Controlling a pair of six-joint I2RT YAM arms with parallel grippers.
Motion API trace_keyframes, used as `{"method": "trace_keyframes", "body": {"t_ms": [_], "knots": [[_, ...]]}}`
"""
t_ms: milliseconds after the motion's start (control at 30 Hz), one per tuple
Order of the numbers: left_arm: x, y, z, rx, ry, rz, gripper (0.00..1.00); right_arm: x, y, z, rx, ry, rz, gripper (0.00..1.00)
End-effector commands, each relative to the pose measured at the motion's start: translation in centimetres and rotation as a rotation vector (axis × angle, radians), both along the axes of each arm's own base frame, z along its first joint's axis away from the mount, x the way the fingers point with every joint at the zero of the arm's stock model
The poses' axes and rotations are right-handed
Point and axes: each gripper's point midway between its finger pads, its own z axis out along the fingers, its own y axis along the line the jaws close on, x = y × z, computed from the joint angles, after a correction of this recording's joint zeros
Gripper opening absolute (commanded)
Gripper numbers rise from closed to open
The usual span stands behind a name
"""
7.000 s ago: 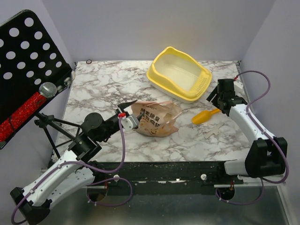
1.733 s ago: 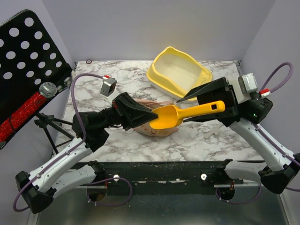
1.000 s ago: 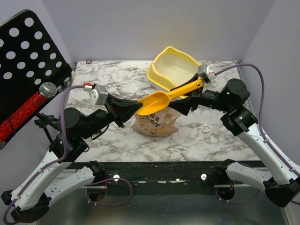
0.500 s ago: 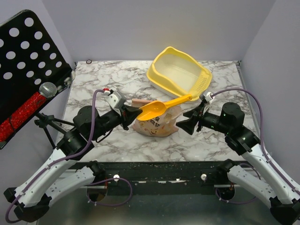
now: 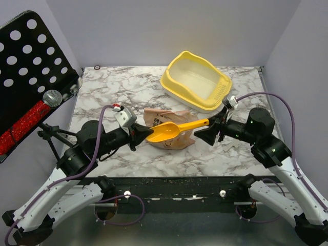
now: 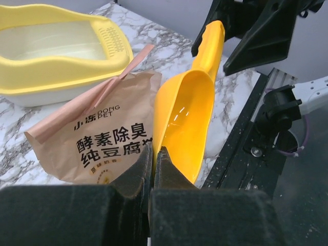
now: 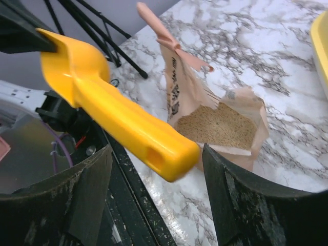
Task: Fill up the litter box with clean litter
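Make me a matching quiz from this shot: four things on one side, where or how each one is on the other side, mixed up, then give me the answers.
Things:
1. scoop
2. litter box
3. paper bag
4. right gripper

States:
A. open, straddling the end of the scoop's handle
B. open at the top, beige litter inside
C. pinched at its bowl rim by the shut left gripper
D. at the back of the table

Pairs: 1-C, 2-D, 3-B, 4-A
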Motion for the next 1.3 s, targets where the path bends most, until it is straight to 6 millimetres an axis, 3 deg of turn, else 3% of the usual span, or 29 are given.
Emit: {"method": "trace_keyframes", "body": {"t_ms": [0,233,333,533,1033,1267], "knots": [[-0.1,-0.3,-1.2,0.045,-0.011,-0.029,0.0,-2.3,1.2,3.0,0.045,-0.023,0.168,0.78],[-1.2,-0.7,-0.7,0.013,-0.055,-0.098,0.0,-3.2,2.4,2.9,0.064,0.009,0.29,0.77],[-1.3,-0.8,-0.7,0.003,-0.058,-0.104,0.0,-4.4,3.0,3.6,0.107,0.009,0.379,0.75],[-1.4,-1.1,-0.6,-0.012,-0.062,-0.121,0.0,-5.1,3.5,3.8,0.135,0.045,0.439,0.67],[-2.2,-0.9,0.7,-0.057,-0.097,-0.144,0.0,-4.6,3.3,2.0,0.122,0.071,0.391,0.64],[-2.3,-1.5,0.3,-0.067,-0.075,-0.167,0.0,-4.8,3.1,2.9,0.156,0.042,0.376,0.59]]}}
